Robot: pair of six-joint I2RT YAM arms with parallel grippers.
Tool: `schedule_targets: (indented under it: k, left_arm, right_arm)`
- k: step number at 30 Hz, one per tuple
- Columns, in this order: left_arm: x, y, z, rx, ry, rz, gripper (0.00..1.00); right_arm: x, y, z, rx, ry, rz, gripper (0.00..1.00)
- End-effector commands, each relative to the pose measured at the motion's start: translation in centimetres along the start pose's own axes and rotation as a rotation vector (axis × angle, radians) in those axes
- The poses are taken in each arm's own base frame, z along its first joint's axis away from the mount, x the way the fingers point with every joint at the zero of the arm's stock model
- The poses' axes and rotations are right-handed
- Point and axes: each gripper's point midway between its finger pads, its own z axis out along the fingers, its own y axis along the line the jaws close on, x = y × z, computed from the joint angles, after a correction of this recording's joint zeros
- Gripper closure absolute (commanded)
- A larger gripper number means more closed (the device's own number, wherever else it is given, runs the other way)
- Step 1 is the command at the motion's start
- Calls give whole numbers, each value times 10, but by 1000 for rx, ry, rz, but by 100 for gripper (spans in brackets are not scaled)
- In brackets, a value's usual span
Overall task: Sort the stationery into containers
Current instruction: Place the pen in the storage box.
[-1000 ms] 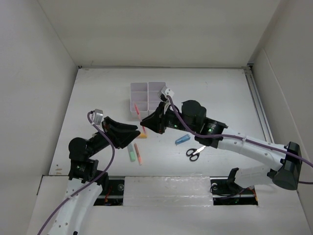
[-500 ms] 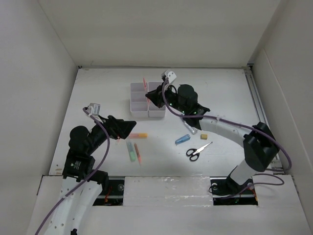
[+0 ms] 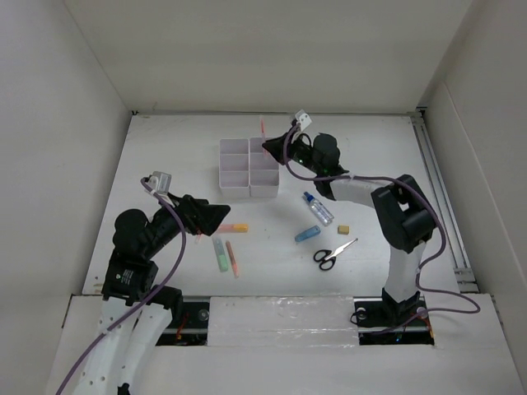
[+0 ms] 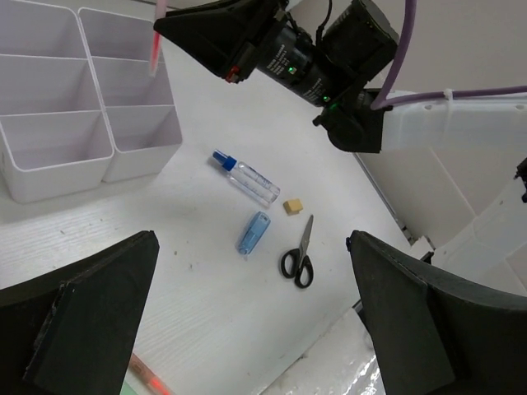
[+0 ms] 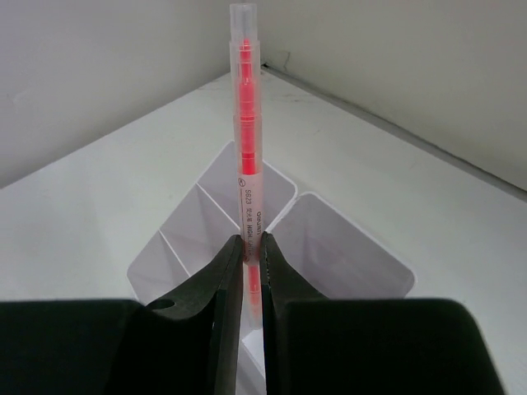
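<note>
My right gripper (image 5: 251,243) is shut on a clear pen with red ink (image 5: 245,123). It holds the pen upright over the far end of the white containers (image 5: 346,247), near the seam between the two trays. From above, the pen (image 3: 263,127) stands at the right-hand tray's far edge. My left gripper (image 3: 218,216) hangs open and holds nothing, left of an orange-yellow highlighter (image 3: 235,228). Its wrist view shows the gripper (image 4: 251,271) wide over the table, and the other arm's pen (image 4: 155,45) above the trays (image 4: 49,169).
A green highlighter (image 3: 219,253) and an orange pen (image 3: 232,257) lie near the front left. A blue-capped bottle (image 3: 317,208), blue highlighter (image 3: 307,234), tan eraser (image 3: 345,229) and black scissors (image 3: 331,254) lie right of centre. Walls enclose the table.
My right gripper has carried the pen from the table's middle down and back over the trays' far end. My left gripper has opened wide and drawn back to the left.
</note>
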Motion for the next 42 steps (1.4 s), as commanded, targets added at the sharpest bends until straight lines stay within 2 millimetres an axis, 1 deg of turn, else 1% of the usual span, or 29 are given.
schedule_targets:
  k: [1, 2, 3, 4, 5, 6, 7, 9, 10, 12, 13, 14, 15, 16, 17, 18, 19, 20, 25, 28, 30, 32, 35, 36, 37, 40, 42]
  left_arm:
    - [-2, -10, 2, 67, -4, 40, 0]
    - [-2, -13, 2, 82, -4, 44, 0]
    - [-2, -13, 2, 82, -4, 45, 0]
    - [1, -10, 3, 77, 4, 39, 0]
    - [0, -12, 3, 89, 1, 45, 0]
    - [1, -14, 2, 100, 8, 45, 0]
    - [1, -14, 2, 100, 8, 45, 0]
    - [1, -16, 2, 113, 7, 50, 0]
    - [1, -16, 2, 113, 7, 50, 0]
    - [2, -18, 1, 127, 5, 56, 0]
    - [2, -18, 1, 127, 5, 56, 0]
    - [2, -18, 1, 127, 5, 56, 0]
    - [2, -18, 1, 127, 5, 56, 0]
    - [2, -18, 1, 127, 5, 56, 0]
    - [2, -18, 1, 127, 5, 56, 0]
    - [2, -18, 1, 127, 5, 56, 0]
    - [2, -18, 1, 127, 5, 56, 0]
    - [3, -20, 1, 136, 11, 56, 0]
    - [3, -24, 0, 158, 13, 63, 0]
    - [3, -24, 0, 158, 13, 63, 0]
    - [4, -25, 0, 166, 18, 63, 0]
    - [4, -25, 0, 166, 18, 63, 0]
    - [1, -24, -1, 169, 11, 68, 0]
    - [0, -23, -2, 167, 10, 68, 0]
    - [0, -20, 0, 156, 11, 63, 0]
    - [-1, -22, 0, 167, 10, 68, 0]
    - [-1, -22, 0, 167, 10, 68, 0]
  right_arm:
    - [-65, 18, 12, -107, -185, -117, 100]
    - [-70, 15, 11, -112, -193, -125, 100]
    - [-69, 13, 15, -111, -187, -122, 100]
    - [-62, 11, 16, -108, -176, -127, 100]
    - [-64, 10, 19, -108, -183, -139, 100]
    - [-61, 3, 20, -96, -172, -144, 100]
    - [-64, -5, 20, -91, -177, -151, 100]
    - [-54, -14, 19, -106, -159, -124, 100]
    - [-57, -15, 21, -109, -173, -132, 100]
    - [-46, -17, 24, -116, -153, -112, 100]
    - [-53, -22, 24, -109, -164, -120, 100]
    - [-45, -24, 25, -106, -152, -113, 100]
    - [-45, -25, 27, -107, -154, -114, 100]
    - [-39, -31, 26, -106, -142, -111, 100]
    - [-43, -30, 27, -108, -151, -116, 100]
    - [-38, -32, 28, -106, -143, -112, 100]
    - [-41, -32, 29, -107, -146, -113, 100]
    - [-36, -37, 28, -105, -136, -110, 100]
    - [-36, -37, 28, -105, -136, -110, 100]
    - [-26, -39, 27, -101, -119, -109, 100]
    - [-26, -39, 27, -101, -119, -109, 96]
    - [-16, -36, 29, -107, -103, -108, 96]
    - [-11, -36, 27, -105, -94, -102, 96]
    - [-5, -38, 28, -104, -85, -97, 96]
    - [-5, -38, 28, -104, -85, -97, 96]
    - [-5, -35, 30, -102, -87, -106, 96]
    - [-3, -37, 30, -90, -80, -100, 92]
